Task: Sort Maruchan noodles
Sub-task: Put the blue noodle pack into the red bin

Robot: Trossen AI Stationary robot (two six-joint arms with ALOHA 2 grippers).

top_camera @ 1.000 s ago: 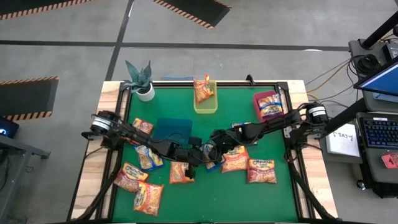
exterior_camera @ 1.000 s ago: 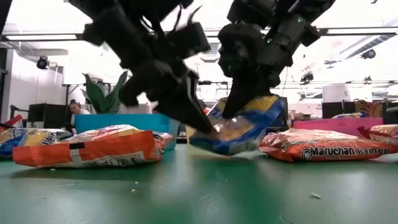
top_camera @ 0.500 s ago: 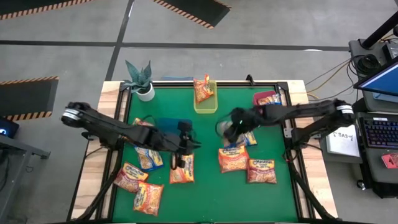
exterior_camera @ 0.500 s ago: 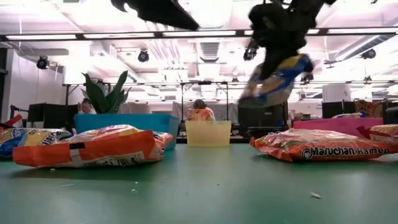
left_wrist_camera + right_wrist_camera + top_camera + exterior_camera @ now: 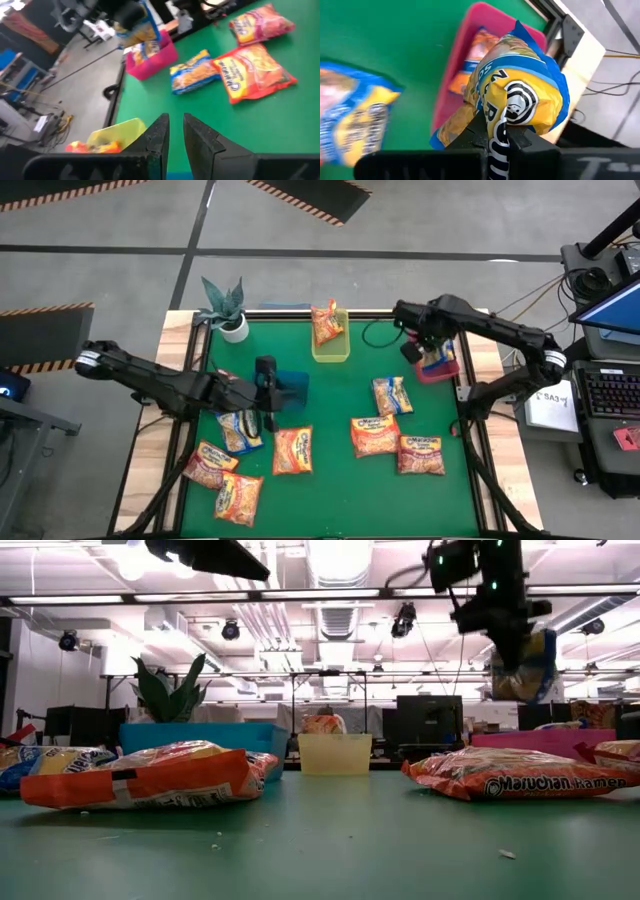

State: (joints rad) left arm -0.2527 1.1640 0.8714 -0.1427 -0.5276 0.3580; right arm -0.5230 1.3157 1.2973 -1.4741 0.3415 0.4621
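Holding a blue-edged noodle packet point(image 5: 520, 100) pinched tight in my right gripper point(image 5: 495, 132), lifted above the pink bin point(image 5: 440, 370) at the table's far right corner. That bin already has a packet inside. My left gripper point(image 5: 176, 131) hangs over the blue bin point(image 5: 290, 385) on the left half of the green table point(image 5: 330, 500), fingers nearly together with only a narrow gap, nothing between them.

Near edge, left: two orange and red packets point(image 5: 225, 480). Mid-table: a blue-edged one point(image 5: 240, 430) beside the left arm, an orange one point(image 5: 293, 450), two more orange point(image 5: 376, 436) and point(image 5: 421, 455), then another blue-edged packet point(image 5: 392, 395) behind them. Far edge: yellow bin point(image 5: 331, 348) with one orange packet point(image 5: 326, 323) sticking up. Potted plant point(image 5: 226, 308) at far left corner.
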